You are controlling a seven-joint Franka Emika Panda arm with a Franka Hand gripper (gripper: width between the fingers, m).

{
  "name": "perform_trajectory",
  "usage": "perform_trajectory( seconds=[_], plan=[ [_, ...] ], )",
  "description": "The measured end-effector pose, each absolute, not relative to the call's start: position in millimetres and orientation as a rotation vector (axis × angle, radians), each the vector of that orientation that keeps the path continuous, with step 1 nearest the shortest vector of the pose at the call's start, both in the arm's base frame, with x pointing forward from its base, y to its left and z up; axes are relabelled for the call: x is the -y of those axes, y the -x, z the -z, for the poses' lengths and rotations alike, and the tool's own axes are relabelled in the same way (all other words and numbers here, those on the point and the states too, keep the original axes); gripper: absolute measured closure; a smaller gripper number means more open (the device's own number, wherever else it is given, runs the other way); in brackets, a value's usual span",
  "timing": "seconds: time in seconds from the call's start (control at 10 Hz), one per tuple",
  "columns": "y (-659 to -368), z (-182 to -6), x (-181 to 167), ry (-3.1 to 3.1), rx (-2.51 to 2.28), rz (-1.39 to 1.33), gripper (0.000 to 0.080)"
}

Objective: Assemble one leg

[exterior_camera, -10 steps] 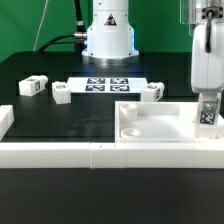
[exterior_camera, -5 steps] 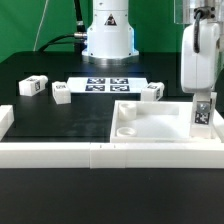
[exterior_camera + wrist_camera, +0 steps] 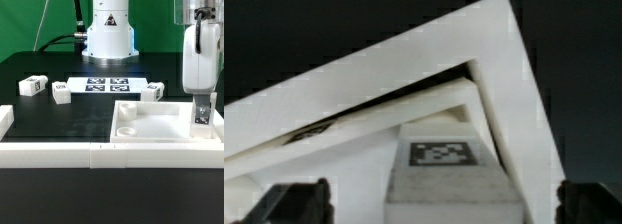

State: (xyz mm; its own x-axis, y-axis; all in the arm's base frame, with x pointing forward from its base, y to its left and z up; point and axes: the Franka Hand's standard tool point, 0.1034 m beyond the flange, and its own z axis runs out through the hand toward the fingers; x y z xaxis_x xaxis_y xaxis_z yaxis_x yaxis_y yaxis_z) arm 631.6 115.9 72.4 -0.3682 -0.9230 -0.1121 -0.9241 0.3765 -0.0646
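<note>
The leg (image 3: pixel 203 113): upright at the exterior view's far right, tag facing the camera, standing in the near right corner of the tabletop panel (image 3: pixel 150 122), directly under the gripper (image 3: pixel 203 100).

From the exterior view's left to its right:
- At the far left edge, a white block (image 3: pixel 4 120) on the black table (image 3: pixel 60 118).
- Further back, a loose leg (image 3: pixel 33 85) with its tag showing, and just beside it another loose leg (image 3: pixel 61 91), both lying on the table.
- Behind the middle, the marker board (image 3: pixel 108 84), flat, in front of the arm's white base (image 3: pixel 108 35).
- Right of the board, a third loose leg (image 3: pixel 153 92), close behind the panel's far rim.
- Along the front, a long white rail (image 3: pixel 60 153) running across the table edge.
- At the right, the arm's white wrist (image 3: pixel 203 50) hanging straight down over the panel.

In the wrist view, the same leg (image 3: pixel 441 165) centred between two dark fingertips (image 3: pixel 295 200), tag toward the camera, with the panel's rim corner (image 3: pixel 491 60) beyond it. Fingers spread either side of the leg, apparently not pressed on it; firm contact not discernible.
</note>
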Motion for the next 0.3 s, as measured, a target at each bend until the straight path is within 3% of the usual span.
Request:
perform_trajectory(
  seconds=[0.3],
  plan=[
    [-631.6,-72.3,-115.9,1.686,-2.496,-0.014,0.0151]
  ],
)
